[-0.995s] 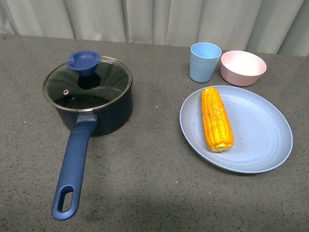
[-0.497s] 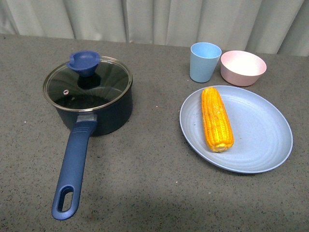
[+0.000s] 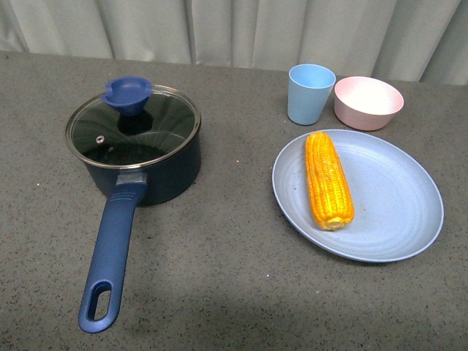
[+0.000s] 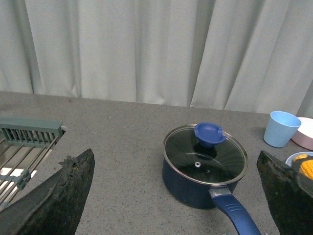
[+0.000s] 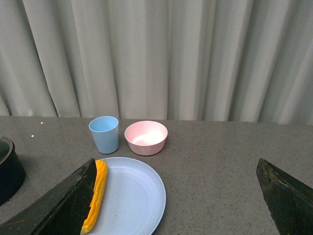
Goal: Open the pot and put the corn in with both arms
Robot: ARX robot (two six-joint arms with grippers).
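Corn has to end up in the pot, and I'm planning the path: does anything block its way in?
Yes. The glass lid with its blue knob sits closed on the pot, covering the opening. The corn lies on the plate; nothing visible stands between plate and pot.

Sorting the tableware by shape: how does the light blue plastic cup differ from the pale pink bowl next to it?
The light blue plastic cup is taller and narrower; the pale pink bowl is lower and wider. The cup has straight tapering walls; the bowl's are rounded. Both stand upright, look empty, and sit behind the light blue round plate.
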